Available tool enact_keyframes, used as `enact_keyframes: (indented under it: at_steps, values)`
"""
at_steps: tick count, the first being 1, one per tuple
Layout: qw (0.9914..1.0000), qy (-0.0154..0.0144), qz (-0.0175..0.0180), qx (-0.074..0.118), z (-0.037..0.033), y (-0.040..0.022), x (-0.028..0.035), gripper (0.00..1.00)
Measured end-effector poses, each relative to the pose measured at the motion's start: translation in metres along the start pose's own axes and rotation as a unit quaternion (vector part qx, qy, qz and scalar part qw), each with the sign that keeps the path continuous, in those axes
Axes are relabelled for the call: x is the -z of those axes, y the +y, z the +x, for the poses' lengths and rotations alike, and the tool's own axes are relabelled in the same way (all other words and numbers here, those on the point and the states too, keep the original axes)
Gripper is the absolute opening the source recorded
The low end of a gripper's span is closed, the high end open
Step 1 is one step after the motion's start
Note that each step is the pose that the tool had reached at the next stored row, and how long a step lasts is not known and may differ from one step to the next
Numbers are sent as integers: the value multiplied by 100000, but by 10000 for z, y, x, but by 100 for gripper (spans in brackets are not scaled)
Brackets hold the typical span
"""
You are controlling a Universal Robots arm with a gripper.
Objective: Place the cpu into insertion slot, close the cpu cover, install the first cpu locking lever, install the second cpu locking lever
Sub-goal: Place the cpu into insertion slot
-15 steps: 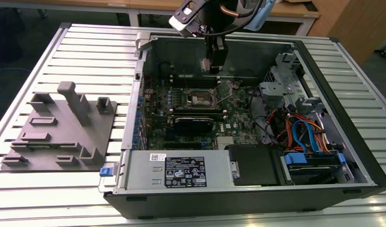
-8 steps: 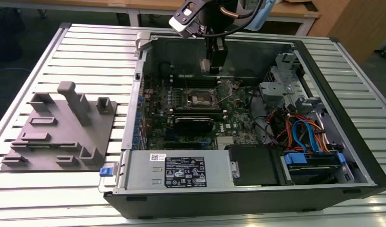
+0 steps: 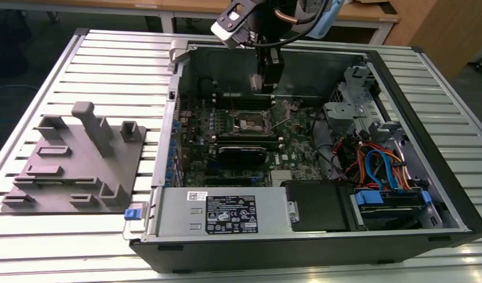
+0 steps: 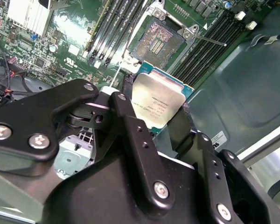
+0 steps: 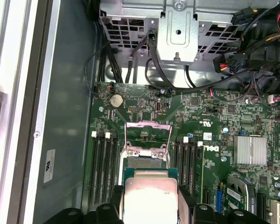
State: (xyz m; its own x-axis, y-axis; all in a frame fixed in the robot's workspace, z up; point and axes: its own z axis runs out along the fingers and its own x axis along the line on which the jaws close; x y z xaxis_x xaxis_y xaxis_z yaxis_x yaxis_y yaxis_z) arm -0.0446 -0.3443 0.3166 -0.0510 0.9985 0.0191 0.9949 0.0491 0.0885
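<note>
Between the jaws of the gripper (image 4: 154, 116) sits the cpu (image 4: 159, 100), pinched by two opposite edges with its silver-grey top showing in both wrist views. It hangs above the motherboard (image 4: 70, 35), just short of the insertion slot (image 4: 161, 39) and not yet in it. The first step, placing the chip, looks to be the one in hand; seating it would call for squaring its edges with the socket rim and lowering it flat. The second wrist view bares the socket's dark contact field and a thin locking lever (image 4: 209, 41) swung clear beside it. The first wrist view adds the cpu cover (image 5: 147, 124) folded back open beyond the socket. The exterior view places the gripper near the far wall of the computer case (image 3: 304, 247).
</note>
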Motion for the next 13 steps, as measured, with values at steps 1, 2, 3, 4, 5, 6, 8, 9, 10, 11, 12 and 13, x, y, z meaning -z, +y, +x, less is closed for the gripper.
enact_keyframes:
  at_steps: [1, 2, 3, 4, 5, 6, 8, 9, 10, 11, 12, 13]
  values:
    - [100000, 4, -5, 0, 0, 0, -2, 54]
    - [100000, 7, -6, 0, 0, 0, -4, 54]
    - [100000, 4, -4, 3, 0, 0, -6, 54]
    - [100000, 1, -3, 2, 0, -1, -7, 54]
    - [100000, 2, -3, 2, 0, -1, -9, 54]
    - [100000, -4, 1, 2, 0, -1, -10, 54]
    - [100000, 2, -6, 4, 0, -1, -14, 54]
    - [100000, 10, -9, 1, 0, -1, -17, 54]
    - [100000, 5, -7, 1, 0, -2, -20, 54]
    - [100000, 4, -6, 2, 0, -2, -23, 54]
    - [100000, 5, -5, 1, -1, -3, -28, 54]
    - [100000, 2, -1, 1, 0, -3, -32, 54]
